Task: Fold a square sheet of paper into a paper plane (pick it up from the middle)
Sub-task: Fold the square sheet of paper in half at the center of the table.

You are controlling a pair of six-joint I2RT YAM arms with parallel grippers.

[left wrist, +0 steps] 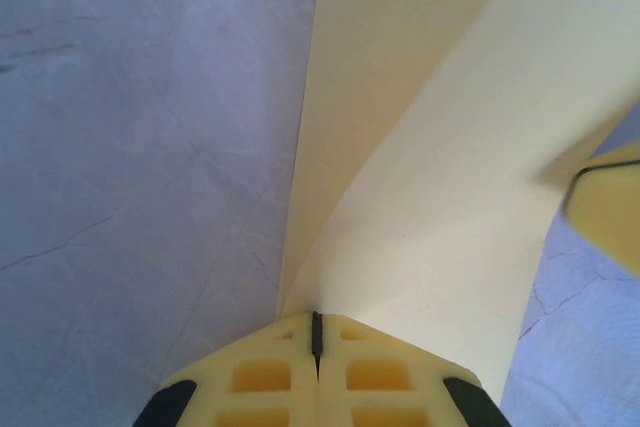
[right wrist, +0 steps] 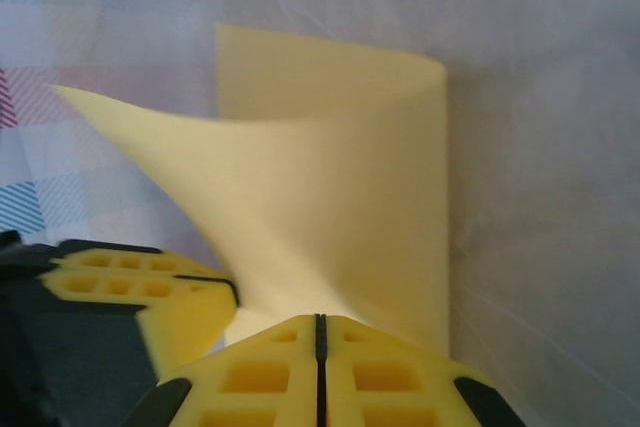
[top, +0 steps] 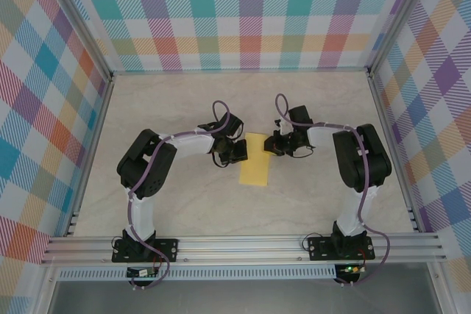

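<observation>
Left pincer (left wrist: 316, 325), right pincer (right wrist: 320, 327) clamp sheet (left wrist: 420, 197), edges hidden.

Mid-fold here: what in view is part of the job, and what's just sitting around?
Part of the job: square sheet of paper, curled over; left gripper and right gripper, each shut on it.
Just there: table, checked walls, aluminium rail.

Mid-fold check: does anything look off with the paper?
No tear or spill. The square sheet of paper is bowed over itself in a loose curl, not creased flat, pinched by the left gripper and the right gripper.
</observation>
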